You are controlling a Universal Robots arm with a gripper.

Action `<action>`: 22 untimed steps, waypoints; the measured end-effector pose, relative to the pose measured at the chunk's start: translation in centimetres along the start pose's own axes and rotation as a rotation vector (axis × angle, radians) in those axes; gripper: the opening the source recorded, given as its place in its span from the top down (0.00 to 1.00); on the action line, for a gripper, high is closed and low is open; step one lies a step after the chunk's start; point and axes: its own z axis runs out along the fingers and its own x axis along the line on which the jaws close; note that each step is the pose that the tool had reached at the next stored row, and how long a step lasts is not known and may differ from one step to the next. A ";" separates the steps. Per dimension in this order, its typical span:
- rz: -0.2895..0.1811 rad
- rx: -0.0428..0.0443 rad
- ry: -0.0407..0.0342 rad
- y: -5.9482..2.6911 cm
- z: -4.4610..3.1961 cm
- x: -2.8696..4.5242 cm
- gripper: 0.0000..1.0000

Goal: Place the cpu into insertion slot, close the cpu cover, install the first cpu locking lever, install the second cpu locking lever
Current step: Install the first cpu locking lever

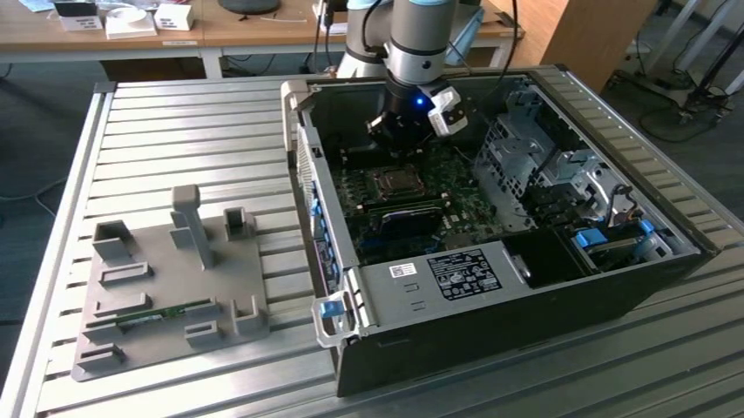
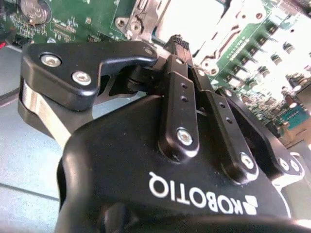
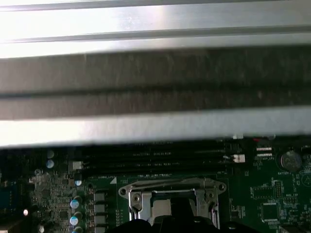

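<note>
One tool (image 1: pixel 407 139), fingers (image 2: pixel 176 63) clenched together on nothing, hangs inside the open computer case (image 1: pixel 651 287) just above the motherboard (image 1: pixel 465 205). Cpu (image 1: pixel 396 182) sits in the insertion slot (image 3: pixel 146 206), cpu cover (image 3: pixel 171 187) down over it, close below the fingertips.

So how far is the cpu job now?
Looks done: the cpu is seated on the motherboard, and the cover seems to lie flat around it. In hand: the gripper, shut, hangs close over the cover's edge. Left: both locking steps. I cannot tell whether either is latched.
</note>
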 end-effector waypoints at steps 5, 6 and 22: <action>0.000 0.0000 0.0000 -0.95 -0.04 -0.05 0.89; 0.000 -0.0001 -0.0001 -1.12 -0.04 -0.06 0.89; 0.000 -0.0001 -0.0001 -1.84 -0.22 -0.11 0.89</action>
